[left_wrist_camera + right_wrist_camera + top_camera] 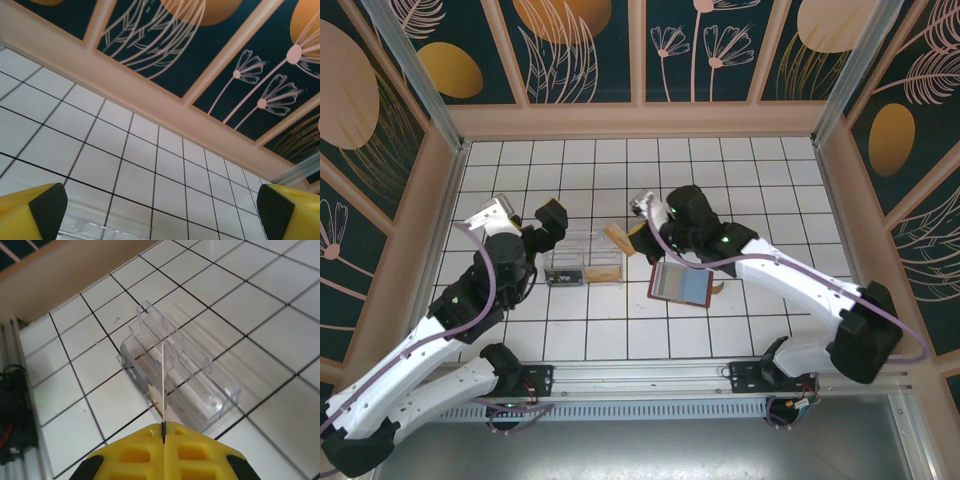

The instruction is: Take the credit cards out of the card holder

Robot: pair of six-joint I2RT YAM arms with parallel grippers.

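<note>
Card holder (680,283) contents, reported from the right gripper (163,426) outward. Its jaws are pressed fully together on a thin tan card (163,385), held edge-on at the right edge of the clear plastic box (150,325), not yet over it. I judge this card is about to be dropped into a slot. The box stands left of the middle of the table (720,170) and already holds what look like a dark card (565,275) and a pale card (603,270). My left gripper (160,210) hangs beside the box, jaws spread wide, holding nothing. The card holder lies open, blue-grey inside up, near the box on its right, toward the near edge. Whether cards remain inside it I cannot tell.
</note>
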